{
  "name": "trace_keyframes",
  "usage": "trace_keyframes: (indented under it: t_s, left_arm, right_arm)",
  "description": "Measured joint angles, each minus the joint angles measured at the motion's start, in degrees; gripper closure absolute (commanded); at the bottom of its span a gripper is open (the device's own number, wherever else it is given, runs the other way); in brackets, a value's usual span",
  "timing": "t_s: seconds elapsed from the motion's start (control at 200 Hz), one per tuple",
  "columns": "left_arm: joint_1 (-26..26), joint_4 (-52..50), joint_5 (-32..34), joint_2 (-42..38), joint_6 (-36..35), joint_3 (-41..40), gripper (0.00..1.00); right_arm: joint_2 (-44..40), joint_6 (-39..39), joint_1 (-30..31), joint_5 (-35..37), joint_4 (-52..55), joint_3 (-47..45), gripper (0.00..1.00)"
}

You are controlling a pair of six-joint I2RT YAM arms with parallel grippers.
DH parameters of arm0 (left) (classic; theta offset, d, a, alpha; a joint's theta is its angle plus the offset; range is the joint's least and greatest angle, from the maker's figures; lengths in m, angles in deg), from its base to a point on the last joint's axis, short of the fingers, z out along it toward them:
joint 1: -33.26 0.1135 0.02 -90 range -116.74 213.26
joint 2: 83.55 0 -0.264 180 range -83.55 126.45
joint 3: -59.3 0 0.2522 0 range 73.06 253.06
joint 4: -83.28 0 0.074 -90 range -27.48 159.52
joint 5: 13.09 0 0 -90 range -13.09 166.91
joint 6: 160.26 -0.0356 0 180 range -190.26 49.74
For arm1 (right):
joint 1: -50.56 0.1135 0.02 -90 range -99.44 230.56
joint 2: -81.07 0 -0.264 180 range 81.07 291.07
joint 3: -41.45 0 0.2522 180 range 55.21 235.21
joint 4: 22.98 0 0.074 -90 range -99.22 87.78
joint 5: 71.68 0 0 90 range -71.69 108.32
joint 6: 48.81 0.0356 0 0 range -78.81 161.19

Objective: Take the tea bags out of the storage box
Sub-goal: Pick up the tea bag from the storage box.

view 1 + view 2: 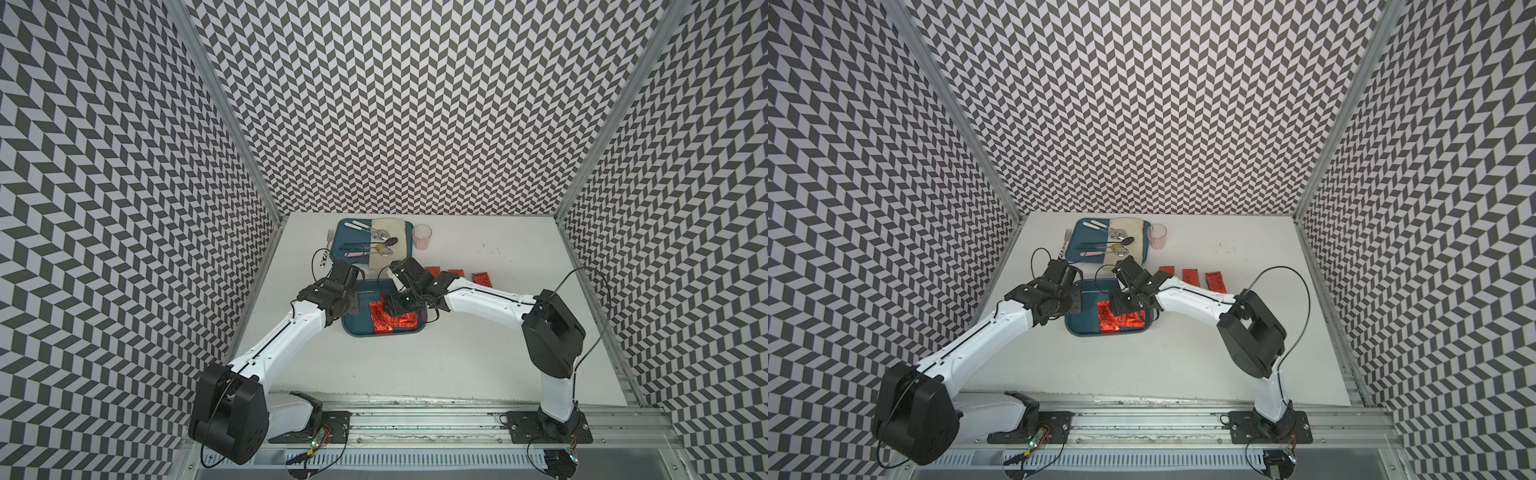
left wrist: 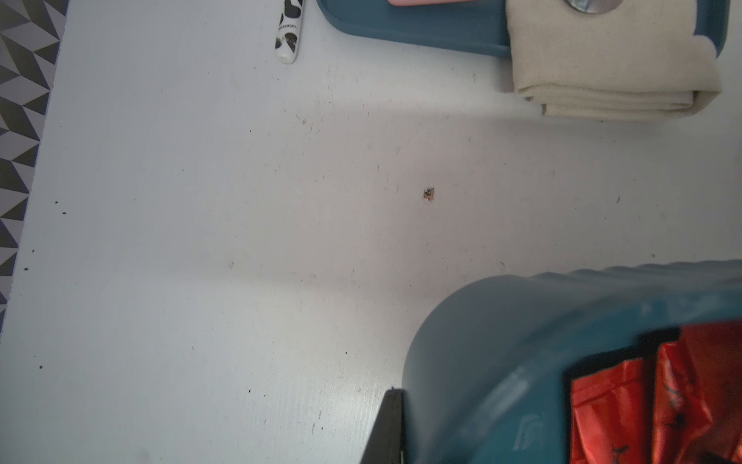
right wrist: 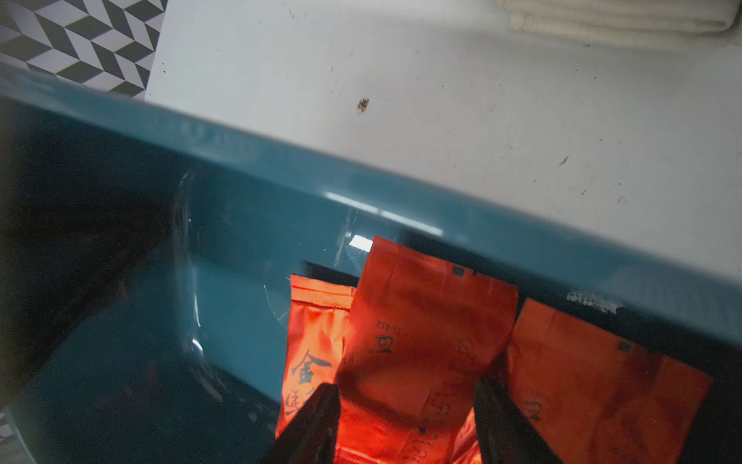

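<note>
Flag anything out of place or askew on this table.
A fork lies on the table beside the flat blue tray, not on it with the other cutlery. The beige cloth overhangs the tray's near edge. A small brown crumb sits between tray and storage box.

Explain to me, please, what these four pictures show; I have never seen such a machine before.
Two white robot arms stand at a table, each ending in a claw. Two pictures look down from above; two come from cameras on the wrists. Far back lie a blue tray with cutlery and cloth, and a pink cup. In the middle stands the storage box with red tea bags inside; three more lie beside it. The left claw is shut and seems to pinch the box's edge. The right claw is open above a bag inside.
</note>
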Motion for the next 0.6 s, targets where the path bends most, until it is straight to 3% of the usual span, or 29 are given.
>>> trace_keyframes:
  t_s: [0.265, 0.596]
  left_arm:
    - [0.0, 0.0, 0.1, 0.0, -0.1, -0.1, 1.00]
    - [-0.3, 0.0, 0.1, 0.0, -0.2, -0.1, 1.00]
  right_arm:
    - [0.0, 0.8, 0.0, -2.5, -0.7, -0.3, 0.36]
    - [-0.3, 0.6, 1.6, -8.9, -4.8, -0.8, 0.37]
